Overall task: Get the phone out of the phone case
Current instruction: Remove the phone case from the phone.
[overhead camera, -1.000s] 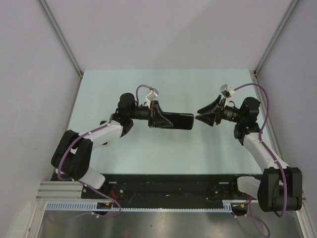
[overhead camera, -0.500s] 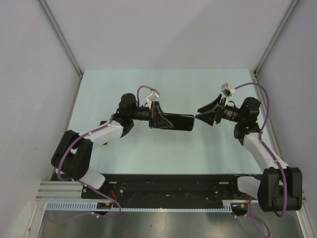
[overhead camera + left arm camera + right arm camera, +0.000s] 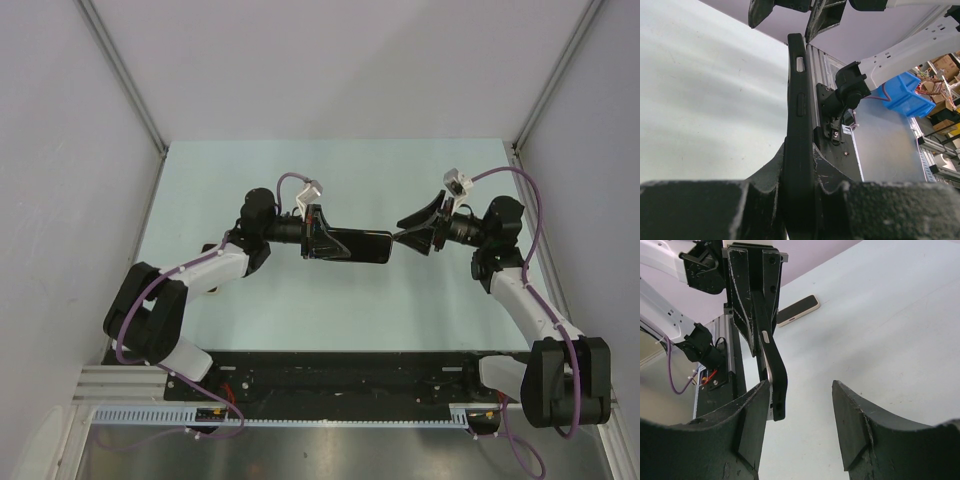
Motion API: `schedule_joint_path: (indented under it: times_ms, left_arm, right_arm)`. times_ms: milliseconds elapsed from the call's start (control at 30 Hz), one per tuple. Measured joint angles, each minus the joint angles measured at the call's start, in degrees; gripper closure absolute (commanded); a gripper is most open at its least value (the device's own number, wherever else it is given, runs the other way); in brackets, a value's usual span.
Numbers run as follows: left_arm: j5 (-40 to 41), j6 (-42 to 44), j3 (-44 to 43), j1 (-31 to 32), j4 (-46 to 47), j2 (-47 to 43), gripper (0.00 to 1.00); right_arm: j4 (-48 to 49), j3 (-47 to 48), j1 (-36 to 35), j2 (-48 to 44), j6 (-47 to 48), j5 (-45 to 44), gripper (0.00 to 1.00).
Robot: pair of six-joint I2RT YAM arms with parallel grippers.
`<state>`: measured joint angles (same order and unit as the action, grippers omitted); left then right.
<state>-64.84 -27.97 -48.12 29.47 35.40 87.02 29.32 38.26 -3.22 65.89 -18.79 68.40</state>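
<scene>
Case (image 3: pixel 360 245): black, held in the air above the table (image 3: pixel 300 170), about mid-table between my two arms, its long side running left to right

Left gripper (image 3: pixel 325 243): clamped on the case's left end. In the left wrist view the case is edge-on, pinched between both fingers (image 3: pixel 715 210), with two side buttons facing the camera

Right gripper (image 3: pixel 399 230): jaws stand apart and hold nothing. From above, the case's free right end faces the tip of the nearer finger. In the right wrist view that end appears between the two fingers, close beside one of them (image 3: pixel 747 420); I cannot tell whether it touches. The other finger is apart from it. In this view the case looks slightly bowed toward the free end

Phone (image 3: pixel 797 310): a flat dark slab with a pale edge lies on the table beyond the left gripper, apart from the case. It shows in the right wrist view and partly from above, behind the left arm, and I take it for the phone. Only the thin edge and dark face of the case are visible, so I cannot tell whether anything is inside it

Both arms reach inward from the near edge, wrists facing each other across the case
</scene>
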Motion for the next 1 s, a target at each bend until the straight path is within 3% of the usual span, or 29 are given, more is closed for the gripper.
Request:
schedule_joint_path:
  times_ms: [1000]
  left_arm:
    - [-1.81, 0.09, 0.00, 0.15, -2.23, 0.00, 0.99]
  right_arm:
    - [-4.13, 0.00, -0.48, 0.20, 6.71, 0.26, 0.42]
